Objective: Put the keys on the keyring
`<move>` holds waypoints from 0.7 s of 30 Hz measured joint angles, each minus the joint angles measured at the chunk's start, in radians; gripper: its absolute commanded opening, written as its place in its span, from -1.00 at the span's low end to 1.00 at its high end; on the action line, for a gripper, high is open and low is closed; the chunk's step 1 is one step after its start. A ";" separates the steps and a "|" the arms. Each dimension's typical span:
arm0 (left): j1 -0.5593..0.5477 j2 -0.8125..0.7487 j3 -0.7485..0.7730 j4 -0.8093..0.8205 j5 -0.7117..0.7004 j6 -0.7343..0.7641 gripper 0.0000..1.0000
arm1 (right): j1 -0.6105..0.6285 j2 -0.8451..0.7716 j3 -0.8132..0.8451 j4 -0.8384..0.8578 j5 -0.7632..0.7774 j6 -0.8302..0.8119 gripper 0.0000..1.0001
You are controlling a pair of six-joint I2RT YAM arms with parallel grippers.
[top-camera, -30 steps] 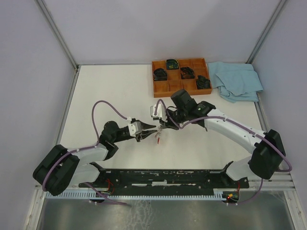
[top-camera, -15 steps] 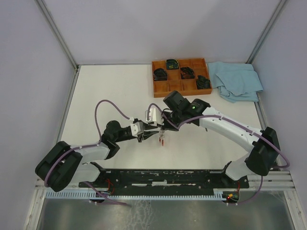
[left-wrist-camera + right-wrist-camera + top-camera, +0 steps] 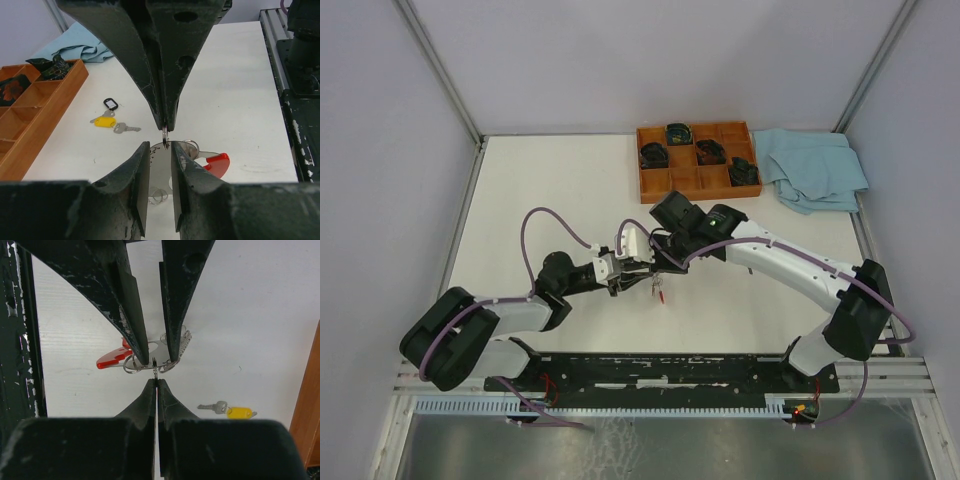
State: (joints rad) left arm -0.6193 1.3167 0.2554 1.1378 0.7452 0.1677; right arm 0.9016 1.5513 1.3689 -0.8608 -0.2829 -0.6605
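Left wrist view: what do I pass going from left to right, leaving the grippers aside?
wooden tray → yellow-capped key → plain silver key → red band → black frame. The black loop is left out because it sits right above the yellow-capped key.

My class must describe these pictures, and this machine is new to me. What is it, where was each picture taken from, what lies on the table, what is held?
Two robot arms, each ending in a two-finger claw. One picture looks down from above; the others come from a camera on each wrist. On the table lie a wooden tray, a blue cloth, a yellow-capped key, a plain silver key and a black loop. The right claw pinches the keyring by its thin silver ring, beside its red band. The left claw is part open around the keyring and grips nothing yet.
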 measured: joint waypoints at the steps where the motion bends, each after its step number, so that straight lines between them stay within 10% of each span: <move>1: 0.000 0.000 0.000 0.001 0.000 -0.001 -0.43 | 0.000 0.001 0.002 -0.002 0.001 0.000 -0.96; 21: 0.000 0.011 0.005 0.063 0.042 -0.038 -0.60 | 0.014 0.019 0.026 -0.005 0.021 0.010 -0.98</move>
State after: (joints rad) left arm -0.6197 1.3273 0.2604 1.2007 0.7868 0.1295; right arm 0.9161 1.5707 1.3949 -0.8658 -0.2615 -0.6506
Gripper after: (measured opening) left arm 0.239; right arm 0.018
